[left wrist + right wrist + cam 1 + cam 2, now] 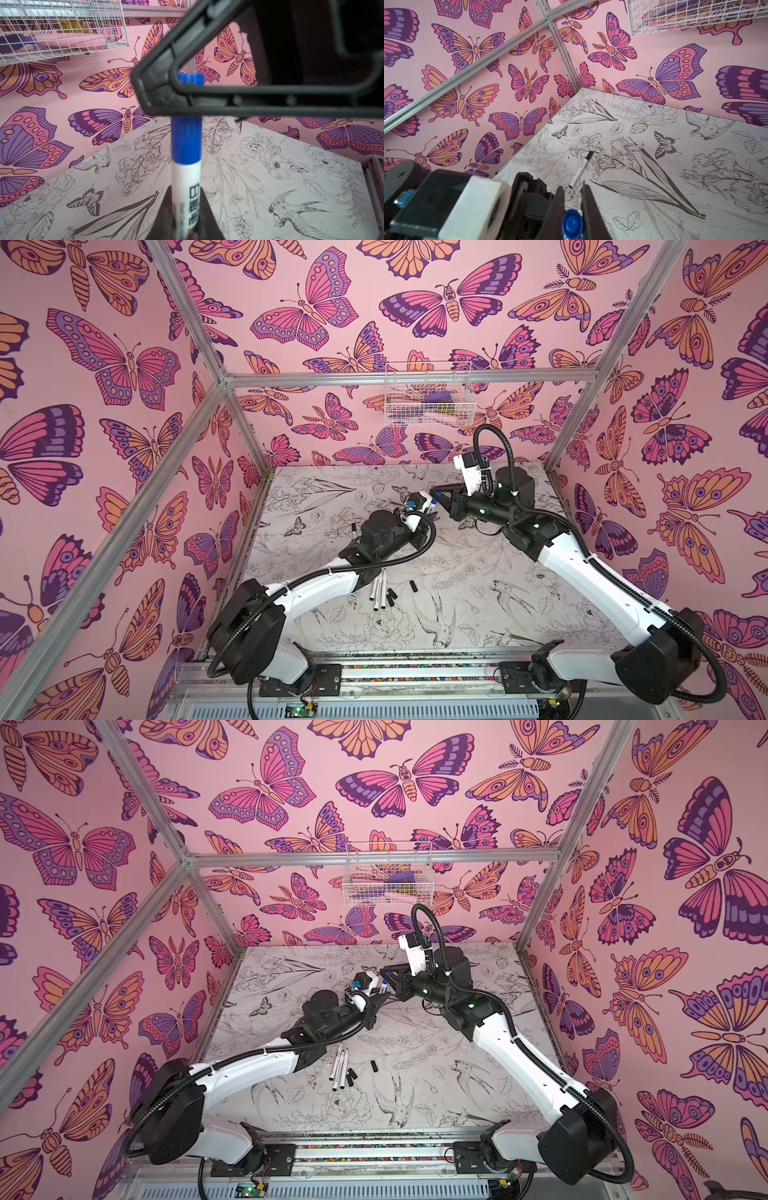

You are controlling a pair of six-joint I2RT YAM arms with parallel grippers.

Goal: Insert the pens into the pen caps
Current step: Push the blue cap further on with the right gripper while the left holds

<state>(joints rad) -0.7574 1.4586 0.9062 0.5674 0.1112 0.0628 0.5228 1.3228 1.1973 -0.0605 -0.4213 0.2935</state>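
My left gripper (185, 193) is shut on the white barrel of a pen (185, 180) held above the table. A blue pen cap (186, 141) sits on that pen's end. My right gripper (572, 185) is shut across the blue cap (572, 222), its fingers (166, 97) crossing in front of it. In both top views the two grippers meet at mid-table (432, 504) (384, 984). Loose white pens (379, 589) and black pen caps (390, 597) (413, 585) lie nearer the front. A black-capped pen (579, 170) lies at the left.
A white wire basket (428, 393) hangs on the back wall above the table. Butterfly-patterned walls and aluminium posts (245, 423) close the table in on three sides. The left arm's forearm (320, 589) reaches over part of the loose pens.
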